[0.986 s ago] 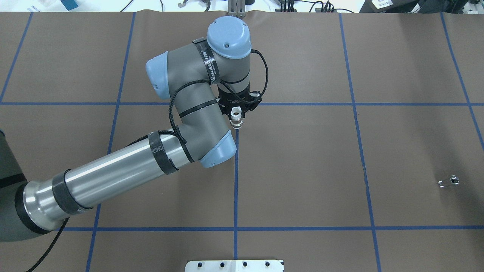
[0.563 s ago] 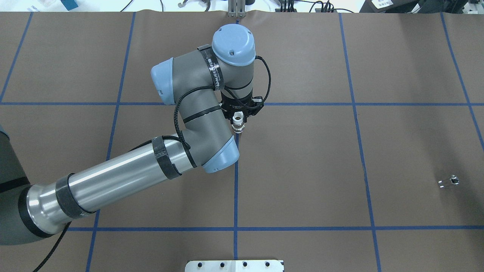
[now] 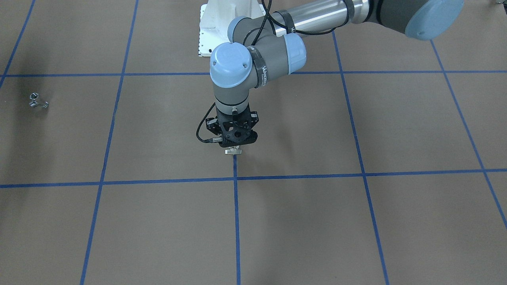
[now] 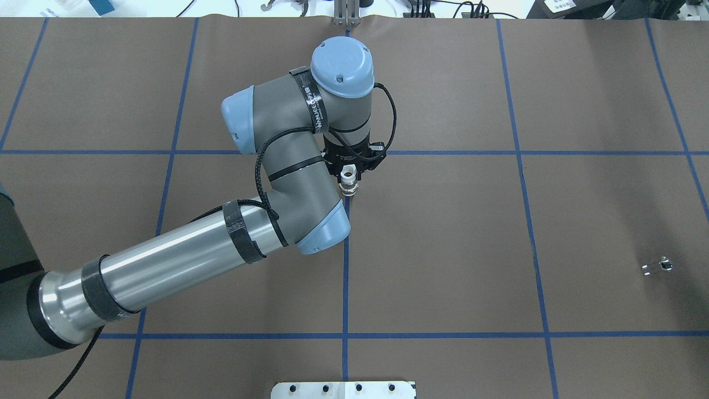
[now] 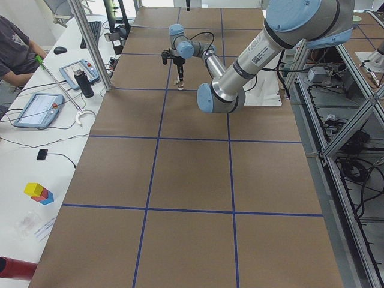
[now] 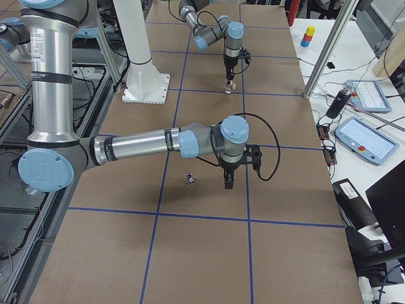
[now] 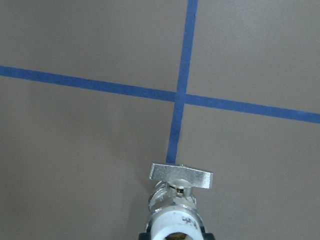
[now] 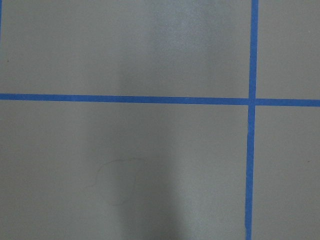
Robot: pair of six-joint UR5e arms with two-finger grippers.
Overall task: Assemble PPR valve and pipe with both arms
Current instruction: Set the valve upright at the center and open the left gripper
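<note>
Left pincer (image 4: 347, 169) was clamped on the valve (image 4: 348, 188) at mid-frame, over a blue tape crossing (image 7: 180, 96) on the tabletop (image 4: 443, 249). The pipe (image 4: 657, 266) lay far right, well apart. The right pincer (image 6: 228, 184) hung near the pipe; apart or together, I couldn't tell.

A robotics lab: grey robot arms (image 6: 139, 144) reach over a long tabletop (image 5: 192, 174) papered brown and gridded with blue tape (image 4: 344, 277). Teach pendants (image 6: 362, 135) lie on a white side bench (image 5: 36, 174). Cables (image 5: 357, 177) and aluminium framing (image 6: 329, 47) line its sides, and a person (image 5: 15, 54) sits alongside.
</note>
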